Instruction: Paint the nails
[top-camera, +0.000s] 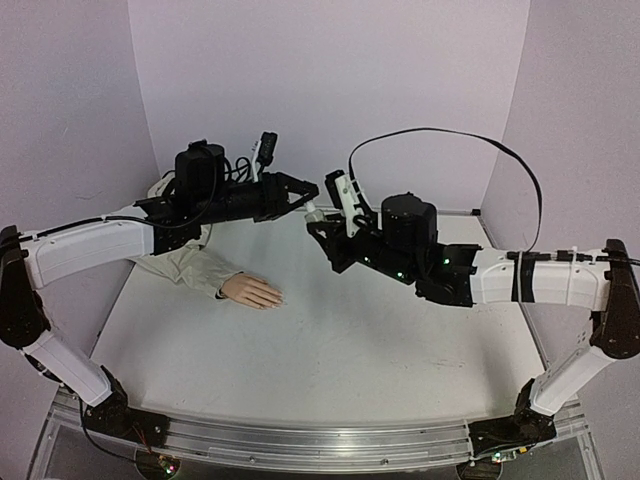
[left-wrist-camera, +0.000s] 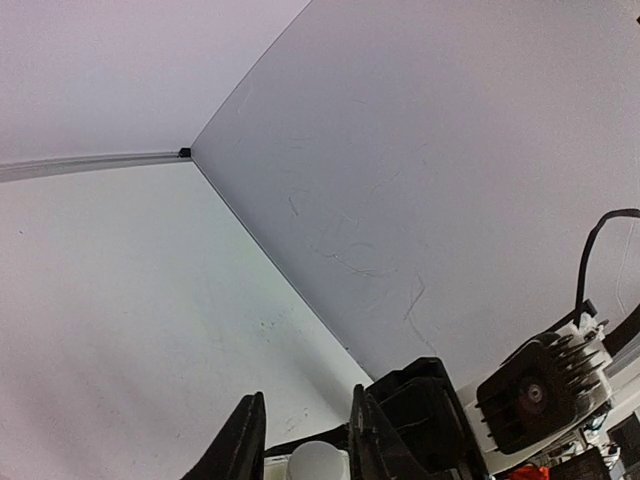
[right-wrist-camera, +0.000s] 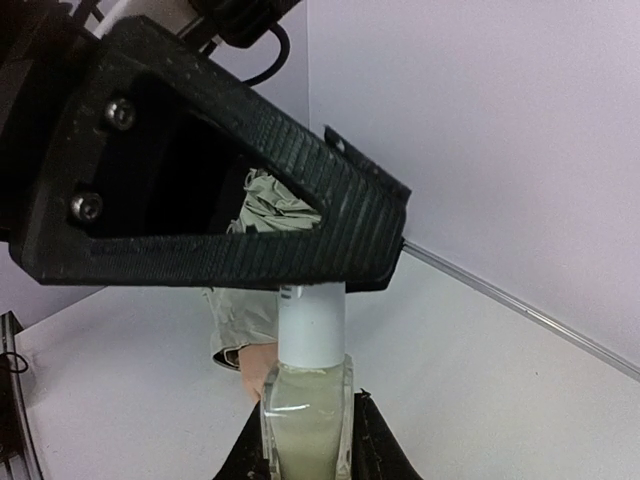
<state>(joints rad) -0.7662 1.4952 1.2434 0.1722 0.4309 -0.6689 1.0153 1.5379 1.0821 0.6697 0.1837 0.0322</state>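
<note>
A small nail polish bottle (right-wrist-camera: 305, 430) of pale liquid with a white cap (right-wrist-camera: 312, 325) is held above the table between both arms. My right gripper (right-wrist-camera: 307, 408) is shut on the glass body. My left gripper (left-wrist-camera: 305, 440) is shut on the white cap (left-wrist-camera: 318, 462); one of its fingers (right-wrist-camera: 250, 220) covers the cap's top. In the top view the grippers meet at the back centre, left gripper (top-camera: 306, 202), right gripper (top-camera: 322, 230). The peach mannequin hand (top-camera: 253, 291) with beige sleeve (top-camera: 190, 265) lies flat at the left, its nails (top-camera: 278, 298) pointing right, well apart from both grippers.
Lavender walls close the back and sides; the back wall's base rail (right-wrist-camera: 520, 310) runs behind the bottle. A black cable (top-camera: 450, 135) loops above the right arm. The hand (right-wrist-camera: 255, 365) and sleeve (right-wrist-camera: 240, 320) lie below and to the left of the bottle.
</note>
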